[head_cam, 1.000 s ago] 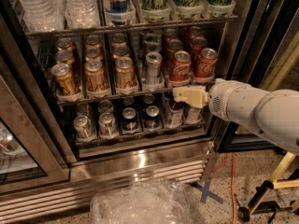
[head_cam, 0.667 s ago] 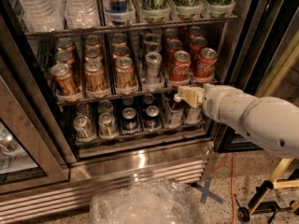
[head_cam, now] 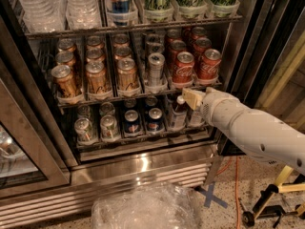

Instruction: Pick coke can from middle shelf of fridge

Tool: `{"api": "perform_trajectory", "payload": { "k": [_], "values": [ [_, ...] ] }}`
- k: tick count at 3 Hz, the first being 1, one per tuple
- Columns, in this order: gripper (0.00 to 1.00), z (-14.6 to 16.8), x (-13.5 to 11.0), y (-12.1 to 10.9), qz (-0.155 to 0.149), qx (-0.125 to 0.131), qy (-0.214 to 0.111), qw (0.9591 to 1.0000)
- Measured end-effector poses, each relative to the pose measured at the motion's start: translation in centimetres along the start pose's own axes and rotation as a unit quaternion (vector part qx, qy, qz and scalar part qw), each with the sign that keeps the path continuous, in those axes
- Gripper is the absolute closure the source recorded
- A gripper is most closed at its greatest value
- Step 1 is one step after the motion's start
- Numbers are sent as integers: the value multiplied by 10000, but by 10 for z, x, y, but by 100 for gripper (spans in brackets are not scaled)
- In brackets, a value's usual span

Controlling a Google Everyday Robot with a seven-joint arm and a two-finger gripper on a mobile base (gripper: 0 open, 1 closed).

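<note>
Speckled floor (head_cam: 228, 216) runs up to the fridge (head_cam: 138, 163), with a crumpled clear plastic bag (head_cam: 143, 209) and a blue tape cross (head_cam: 212, 197) lying nearest. Above them the white arm (head_cam: 257, 132) reaches in from the right. Its gripper (head_cam: 192, 98) sits just below the front rail of the middle shelf (head_cam: 138, 93), under the front-row coke can (head_cam: 183, 68) and apart from it. Whether the claw is spread or closed cannot be told. By my reading the approach is under way: nothing is grasped, and rising to can height, gripping and withdrawing remain. On that shelf I count six red coke cans in two lanes, three silver cans (head_cam: 156, 66), and nine gold-brown cans (head_cam: 95, 75) in three lanes.
</note>
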State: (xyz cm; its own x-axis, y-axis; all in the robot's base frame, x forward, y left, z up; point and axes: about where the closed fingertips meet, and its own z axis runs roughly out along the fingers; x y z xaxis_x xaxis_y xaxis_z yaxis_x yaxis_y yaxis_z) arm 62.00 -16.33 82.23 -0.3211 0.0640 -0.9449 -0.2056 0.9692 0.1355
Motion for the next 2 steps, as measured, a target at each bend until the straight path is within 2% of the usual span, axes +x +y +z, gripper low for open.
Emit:
{"api": "perform_trajectory", "payload": {
  "k": [1,2],
  "values": [
    [37,7,1,-18,-61,364,-145,9992],
    [32,1,-11,-35,-219,773,-418,9959]
  ]
}}
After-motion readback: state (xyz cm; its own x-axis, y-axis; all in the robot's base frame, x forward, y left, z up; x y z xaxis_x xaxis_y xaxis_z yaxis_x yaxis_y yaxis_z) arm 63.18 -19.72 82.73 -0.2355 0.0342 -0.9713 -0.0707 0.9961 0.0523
